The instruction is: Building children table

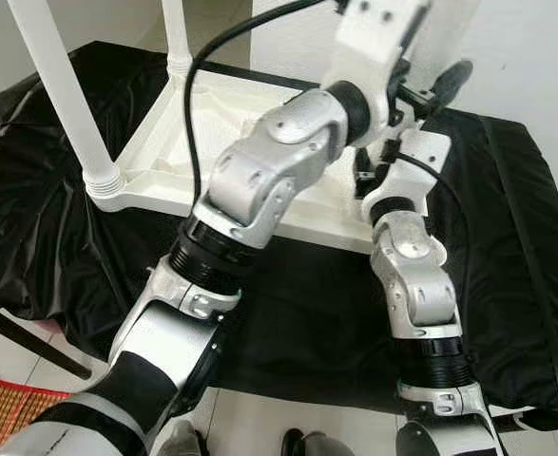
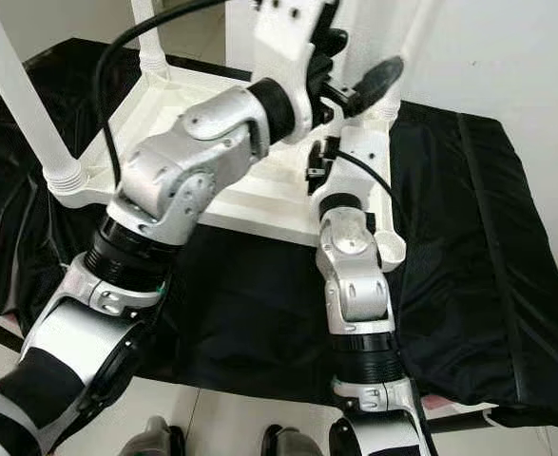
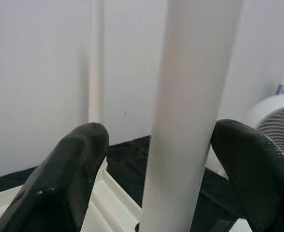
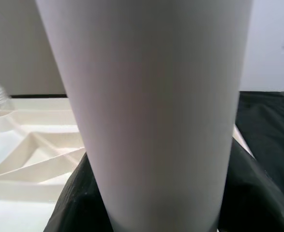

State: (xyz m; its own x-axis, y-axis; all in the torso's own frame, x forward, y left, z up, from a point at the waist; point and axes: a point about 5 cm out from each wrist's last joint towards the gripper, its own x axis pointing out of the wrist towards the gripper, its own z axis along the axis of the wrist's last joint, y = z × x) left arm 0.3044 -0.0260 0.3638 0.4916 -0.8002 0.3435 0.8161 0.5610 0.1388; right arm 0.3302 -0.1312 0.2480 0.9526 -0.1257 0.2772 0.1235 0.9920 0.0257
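Observation:
The white children's table (image 1: pixel 212 123) lies upside down on a black cloth (image 1: pixel 307 304). Two of its round legs (image 1: pixel 65 95) (image 1: pixel 176 33) stand up at the left and back. My left arm reaches across to the back right corner. There my left gripper (image 3: pixel 156 130) is open around another upright white leg (image 3: pixel 190 96): one finger (image 3: pixel 248 164) touches it, the other finger (image 3: pixel 69 174) stands apart from it. Lower on the same corner, my right gripper (image 4: pixel 161 193) is shut on the table leg (image 4: pixel 151 106), which sits between its black fingers (image 4: pixel 71 203).
The black cloth hangs over the surface's front edge. A red woven mat (image 1: pixel 3 408) lies on the floor at the lower left. A white fan (image 3: pixel 277 121) stands by the wall behind the table. My left arm crosses over the right arm.

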